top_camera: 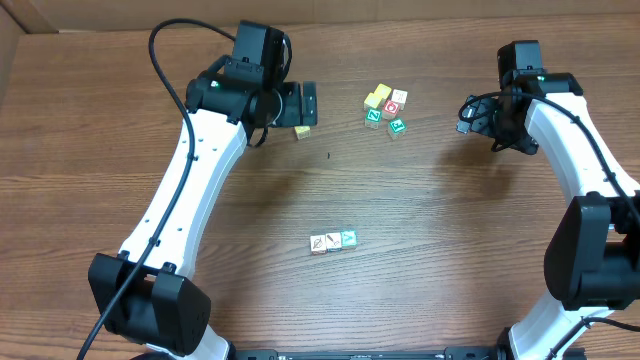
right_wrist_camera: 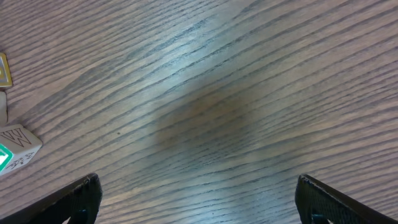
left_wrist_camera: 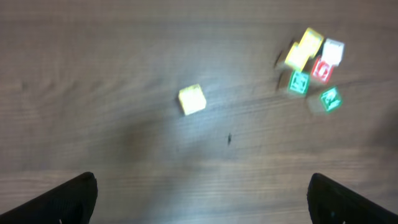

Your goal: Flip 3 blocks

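Because the three blocks (top_camera: 333, 241) are tiny wooden cubes, I'd judge them light, hard and fairly smooth-sided: easy to lift, but just as easy to skid or tip with a careless nudge. They sit in a short row, touching side by side. Two are white-faced and the teal one (top_camera: 348, 238) is at the robot's right end, so the inner faces are shut off. The sensible hold is across the two free sides of one cube, coming down from above, probably starting with an end cube so its neighbour isn't dragged along.

The row lies mid-bench (top_camera: 450, 250), between the two arms and towards their bases. The left end effector (top_camera: 308, 104) hovers well away at the far side, fingers spread wide and holding nothing, with a plain yellow cube (top_camera: 302, 131) just beside it. The right end effector (top_camera: 468, 113) is also spread wide and empty, off to the right of a cluster of coloured cubes (top_camera: 385, 108), equally far from the row. Neither wrist camera shows the row at all
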Available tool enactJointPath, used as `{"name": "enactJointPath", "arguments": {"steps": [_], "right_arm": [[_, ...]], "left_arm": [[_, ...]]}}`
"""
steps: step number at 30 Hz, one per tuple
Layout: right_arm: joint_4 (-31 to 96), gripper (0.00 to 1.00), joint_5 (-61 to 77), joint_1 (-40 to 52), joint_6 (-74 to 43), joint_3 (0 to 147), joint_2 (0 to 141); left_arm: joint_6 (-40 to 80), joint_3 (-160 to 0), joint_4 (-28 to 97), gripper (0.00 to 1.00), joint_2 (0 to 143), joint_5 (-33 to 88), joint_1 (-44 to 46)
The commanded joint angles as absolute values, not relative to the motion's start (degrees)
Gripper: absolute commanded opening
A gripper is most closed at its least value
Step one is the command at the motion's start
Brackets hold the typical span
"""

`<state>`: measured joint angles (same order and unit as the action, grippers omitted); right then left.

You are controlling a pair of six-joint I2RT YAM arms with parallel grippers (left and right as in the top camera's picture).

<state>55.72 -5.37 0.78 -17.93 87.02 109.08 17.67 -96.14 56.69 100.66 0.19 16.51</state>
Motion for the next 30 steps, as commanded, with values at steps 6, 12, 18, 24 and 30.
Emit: {"name": "enactJointPath", "arguments": {"steps": [6,12,18,24,30], "right_arm": [[55.66,1.0,-5.96,0.78,-17.56,88.03,107.26],[55.66,1.0,-5.96,0.78,-17.56,88.03,107.26],[55.13,1.0,-5.98,0.78,-17.56,88.03,107.26],[44.21,1.0,-4.43,0.78,-17.78,88.03,107.26],[42.13,1.0,-3.18,0.78,-17.76,88.03,107.26]], "left_arm": [[18.46,-96.49,66.78,1.0,101.78,3.62,16.88],[18.44,-96.47,72.42,1.0,101.8,7.49,16.91],[18.48,-96.27,78.3,0.32,101.8,8.64,16.91],[21.26,-92.92,79.4,0.04,101.8,9.32,17.3],[21.23,-88.07,78.54,0.04,101.78,10.11,18.48]]}}
